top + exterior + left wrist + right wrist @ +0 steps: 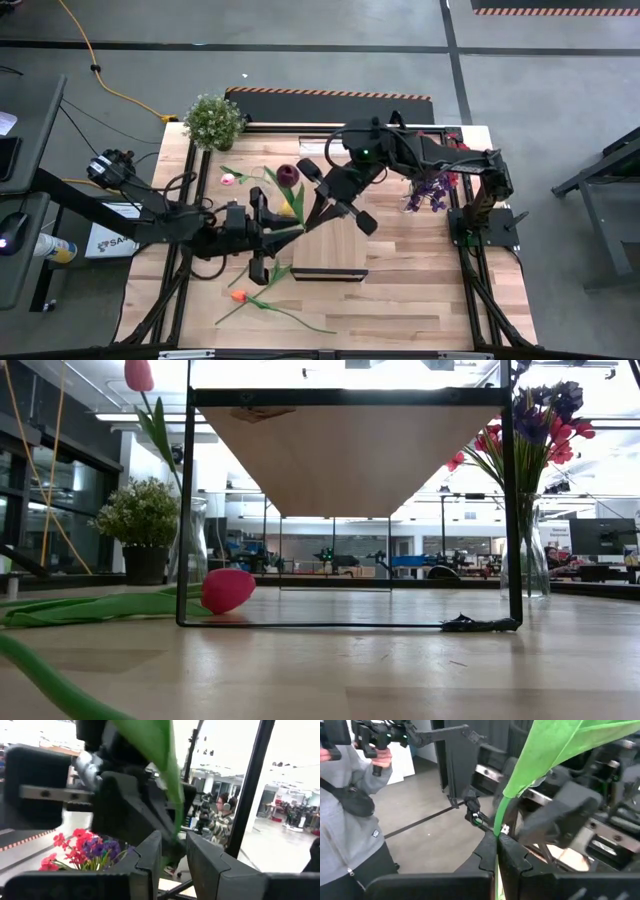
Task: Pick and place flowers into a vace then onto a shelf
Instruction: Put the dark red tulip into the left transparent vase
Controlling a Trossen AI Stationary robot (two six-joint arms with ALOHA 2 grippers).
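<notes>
Green stem [506,810] between both hands

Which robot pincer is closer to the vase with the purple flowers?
Right. The right pincer sits nearer the vase of purple flowers, holding a green stem over the table's middle. The left pincer is farther, beyond it from the vase.

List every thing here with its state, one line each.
right gripper, shut on the dark purple flower's stem
left gripper, at the same stem
dark purple flower, held between both arms
orange flower, lying flat
pink flower, lying flat
vase, upright, holding flowers
shelf, nothing on it
</notes>
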